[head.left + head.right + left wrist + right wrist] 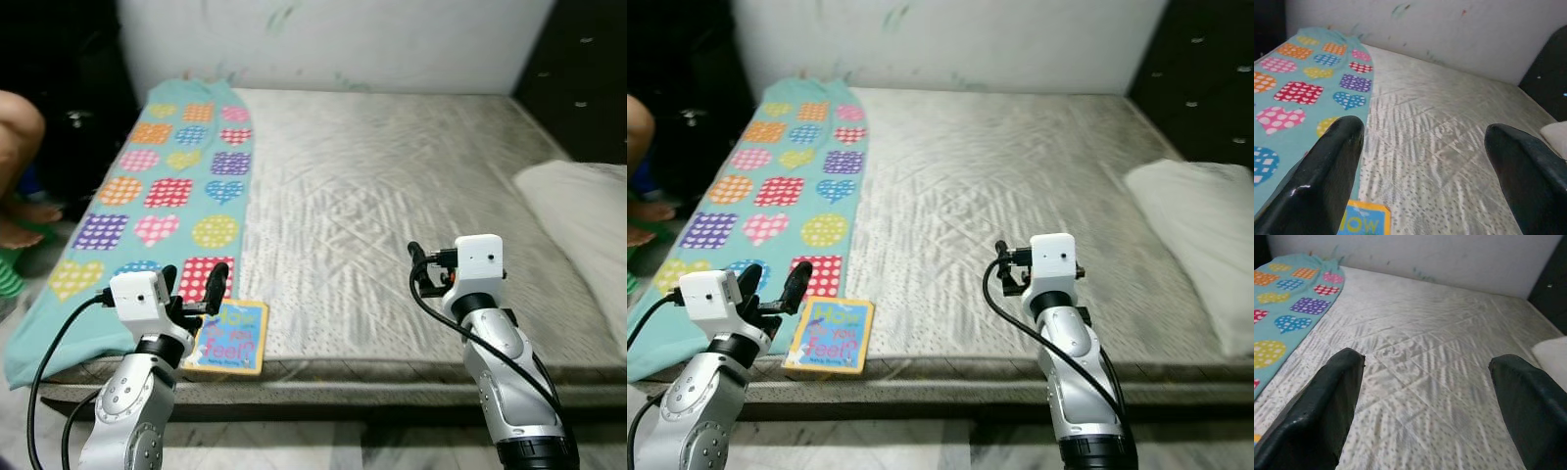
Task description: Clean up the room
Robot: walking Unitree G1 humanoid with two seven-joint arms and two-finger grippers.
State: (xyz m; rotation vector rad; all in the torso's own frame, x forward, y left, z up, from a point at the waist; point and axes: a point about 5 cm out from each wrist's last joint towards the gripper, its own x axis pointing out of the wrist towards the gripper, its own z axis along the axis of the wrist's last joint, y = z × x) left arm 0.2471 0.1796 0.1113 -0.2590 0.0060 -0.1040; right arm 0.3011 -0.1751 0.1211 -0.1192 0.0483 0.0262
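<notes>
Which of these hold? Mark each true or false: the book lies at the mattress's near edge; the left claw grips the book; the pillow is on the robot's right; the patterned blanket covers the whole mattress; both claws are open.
1. The book lies at the near edge of the mattress. True.
2. The left claw grips the book. False: it hovers open beside it, holding nothing.
3. The white pillow is on the robot's right. True.
4. The teal heart-patterned blanket covers the whole mattress. False: it covers a strip along the left side.
5. The right claw and left claw are open. True.
</notes>
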